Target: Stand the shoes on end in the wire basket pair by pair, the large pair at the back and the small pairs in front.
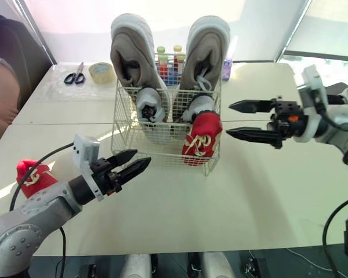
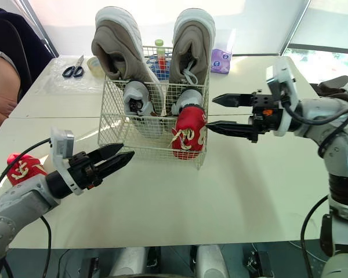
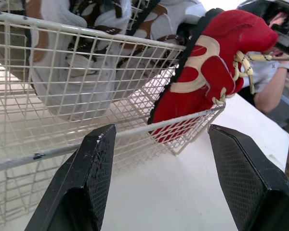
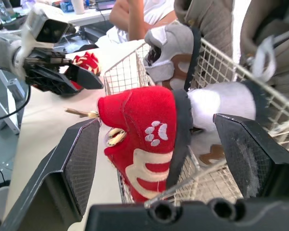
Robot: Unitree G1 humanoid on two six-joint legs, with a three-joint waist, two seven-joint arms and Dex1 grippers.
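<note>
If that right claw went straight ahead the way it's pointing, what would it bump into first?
Most likely the red shoe leaning out of the wire basket, dead ahead of the right gripper.

Your left end effector (image 1: pixel 142 157) and right end effector (image 1: pixel 228 119) are black, pointed and cross-hatched inside. Grey arms (image 1: pixel 23 226), white wrist cameras (image 1: pixel 85 149), black cables (image 1: pixel 45 157).

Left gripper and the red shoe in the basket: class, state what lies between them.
Bare table, then the wire basket's front mesh before the red shoe, as the left wrist view shows.
</note>
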